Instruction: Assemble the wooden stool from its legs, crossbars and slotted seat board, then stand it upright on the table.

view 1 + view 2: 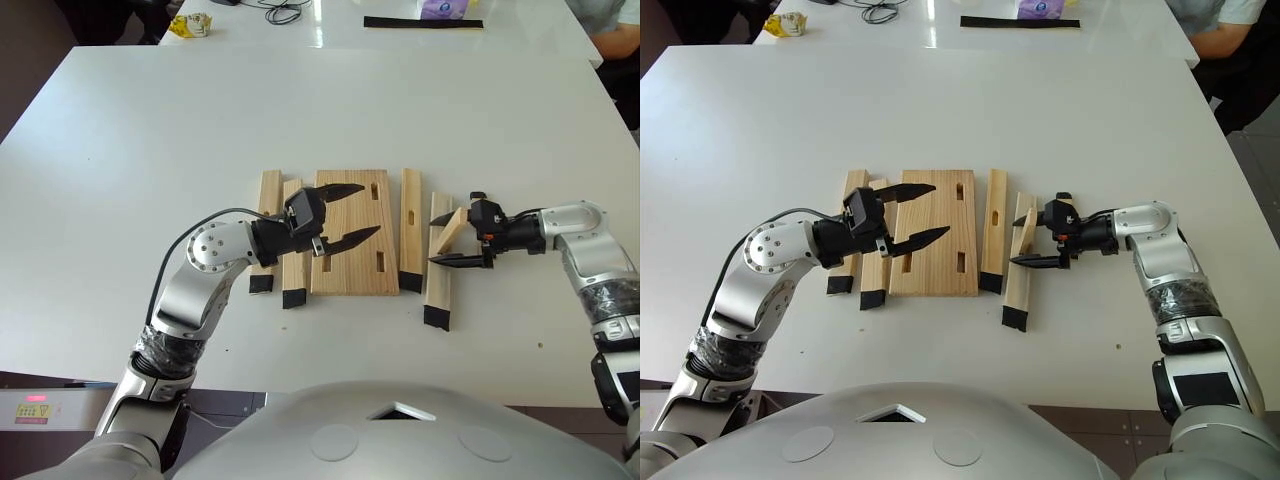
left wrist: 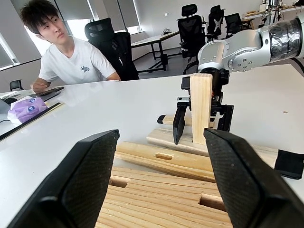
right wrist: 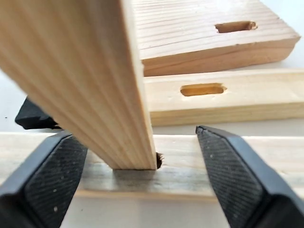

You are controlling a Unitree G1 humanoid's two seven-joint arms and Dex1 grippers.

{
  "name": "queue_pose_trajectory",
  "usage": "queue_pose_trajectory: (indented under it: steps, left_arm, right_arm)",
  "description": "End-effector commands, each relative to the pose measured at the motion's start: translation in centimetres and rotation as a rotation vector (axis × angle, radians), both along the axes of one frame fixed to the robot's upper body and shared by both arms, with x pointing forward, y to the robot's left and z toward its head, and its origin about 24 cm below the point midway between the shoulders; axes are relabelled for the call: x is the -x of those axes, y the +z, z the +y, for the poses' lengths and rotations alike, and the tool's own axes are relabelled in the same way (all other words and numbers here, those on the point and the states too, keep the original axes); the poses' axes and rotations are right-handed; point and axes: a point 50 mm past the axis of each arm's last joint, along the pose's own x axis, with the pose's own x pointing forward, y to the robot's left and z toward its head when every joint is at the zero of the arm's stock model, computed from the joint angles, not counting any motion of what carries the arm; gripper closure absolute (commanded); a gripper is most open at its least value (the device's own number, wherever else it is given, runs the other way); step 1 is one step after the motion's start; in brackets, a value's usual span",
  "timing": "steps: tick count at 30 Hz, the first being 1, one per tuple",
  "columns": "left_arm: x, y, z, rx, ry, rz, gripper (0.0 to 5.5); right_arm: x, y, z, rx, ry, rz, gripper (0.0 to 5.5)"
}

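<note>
Over grained slotted seat board (image 1: 350, 272), L claw (image 1: 372, 208) spread; R claw (image 1: 431, 240) spread round tilted crossbar (image 1: 450, 229).

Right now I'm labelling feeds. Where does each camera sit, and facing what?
Eyes: head, facing down at seat board; left arm and right arm show.
Left wrist: looks between left gripper's open fingers at right gripper.
Right wrist: close on the crossbar standing on a leg, between own fingers.
Shared: crossbar in both wrist views.

Silver arms (image 1: 210, 262), black cable (image 1: 190, 228), textured black left claw (image 1: 370, 208), matching right claw (image 1: 431, 241)
</note>
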Motion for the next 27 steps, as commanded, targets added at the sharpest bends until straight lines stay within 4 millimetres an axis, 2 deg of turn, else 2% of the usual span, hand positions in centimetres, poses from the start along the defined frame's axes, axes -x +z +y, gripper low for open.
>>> queue_pose_trajectory:
  steps: [1,3,9,18,22,27]
  left_arm:
    - [-0.2,0.0,0.3,-0.006,0.018,-0.01,2.2]
    - [-0.3,0.0,0.3,-0.007,0.019,-0.011,2.2]
    - [-0.3,0.0,0.3,-0.008,0.018,-0.014,2.2]
    - [-0.3,0.0,0.4,-0.011,0.021,-0.019,2.2]
    - [-0.2,-0.1,0.4,-0.011,0.022,-0.02,2.2]
    - [-0.2,-0.1,0.5,-0.012,0.023,-0.02,2.2]
  right_arm:
    - [0.0,1.5,-0.5,-0.004,-0.012,-0.005,1.5]
    - [-0.1,2.2,-0.4,-0.018,-0.015,-0.025,1.5]
    - [0.1,3.5,0.0,-0.036,-0.008,-0.043,2.19]
    - [1.4,5.1,-0.5,-0.029,0.047,-0.018,2.19]
    - [1.1,6.0,-0.3,-0.049,0.023,-0.069,2.19]
    - [0.7,8.0,0.1,-0.121,-0.007,-0.14,2.19]
